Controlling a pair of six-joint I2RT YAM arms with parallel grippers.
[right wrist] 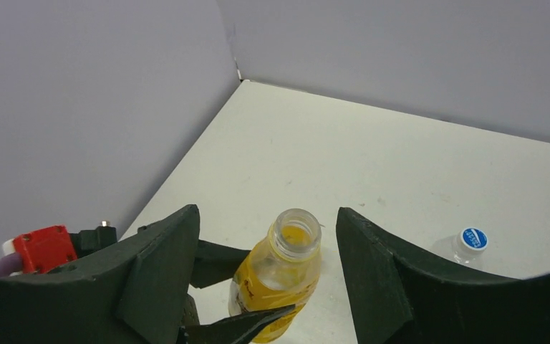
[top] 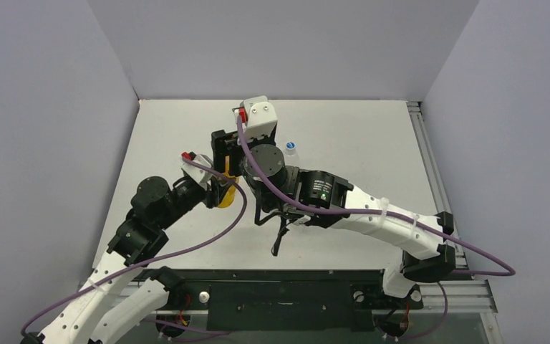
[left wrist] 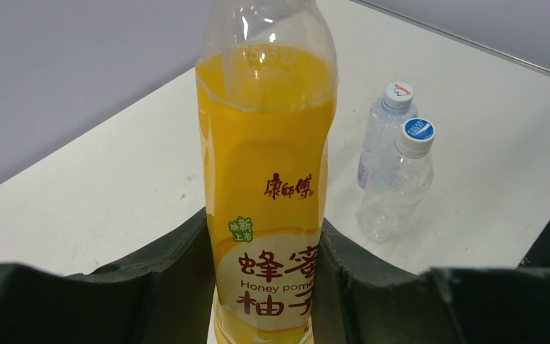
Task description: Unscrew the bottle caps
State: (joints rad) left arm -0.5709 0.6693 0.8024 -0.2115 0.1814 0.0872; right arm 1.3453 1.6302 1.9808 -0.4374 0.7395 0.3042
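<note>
Orange bottle uncapped, gripped by left end effector, right end effector spread empty, two clear bottles

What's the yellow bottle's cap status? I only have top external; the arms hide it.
Observer: Off. Right wrist shows the yellow bottle with a bare, open mouth.
Operator: Is it gripped?
Observer: Yes. Left wrist shows the left pincer shut on its lower label, bottle upright.
Operator: And the other side?
Observer: The right pincer is open. In its own camera the bottle's mouth sits in the gap, touching neither side.
</note>
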